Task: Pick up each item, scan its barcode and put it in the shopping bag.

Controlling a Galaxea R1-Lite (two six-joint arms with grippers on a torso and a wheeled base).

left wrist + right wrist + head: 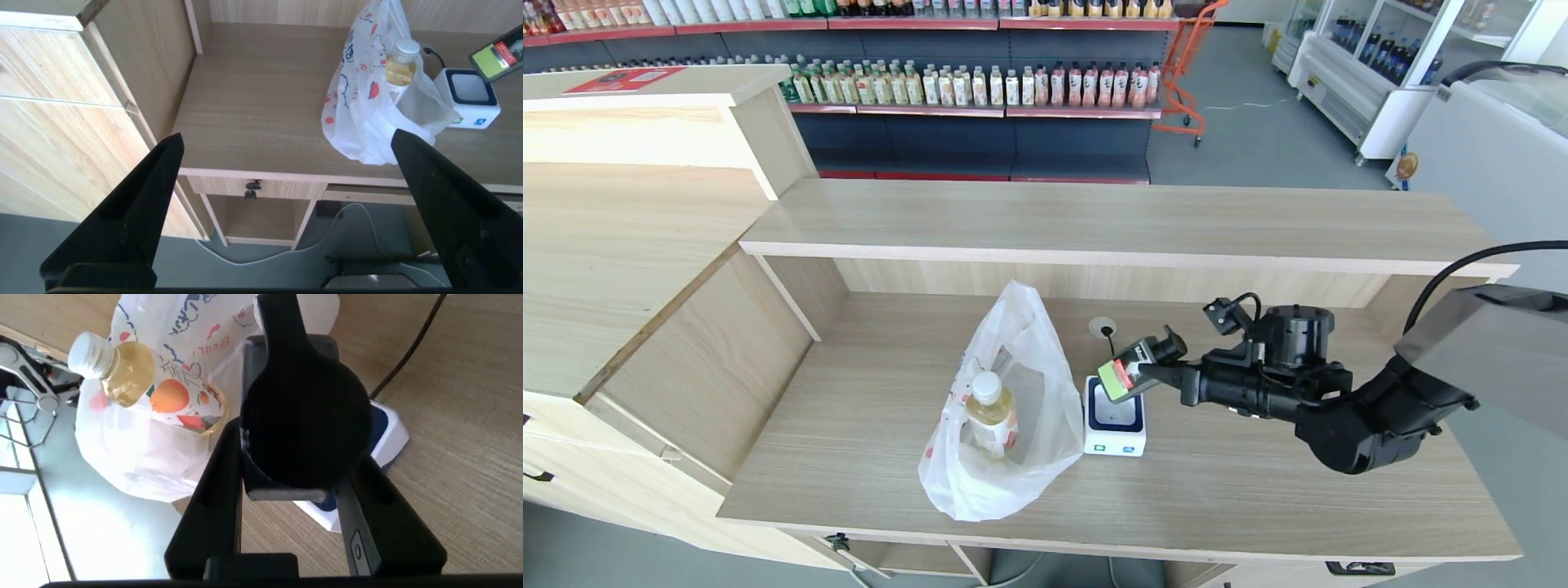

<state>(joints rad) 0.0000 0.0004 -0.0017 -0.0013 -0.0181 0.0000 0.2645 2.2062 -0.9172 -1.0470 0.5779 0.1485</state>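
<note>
My right gripper (1141, 367) is shut on a small dark item with a green and red label (1125, 373), tilted just above the white scanner box with a blue top (1114, 425). In the right wrist view the item (302, 416) sits between the fingers (214, 510), over the scanner (388, 437). Left of the scanner, the white plastic shopping bag (1021, 384) stands open with a bottle of yellowish drink (991, 412) upright inside. My left gripper (288, 143) hangs open off the counter's front left corner, with the bag (359, 106) and the scanner (472, 100) far ahead.
A raised ledge (1127, 220) walls the back of the counter (1258, 490), and a side panel (711, 359) closes its left. A cable runs from a round grommet (1102, 326) to the scanner. Store shelves and freezers stand beyond.
</note>
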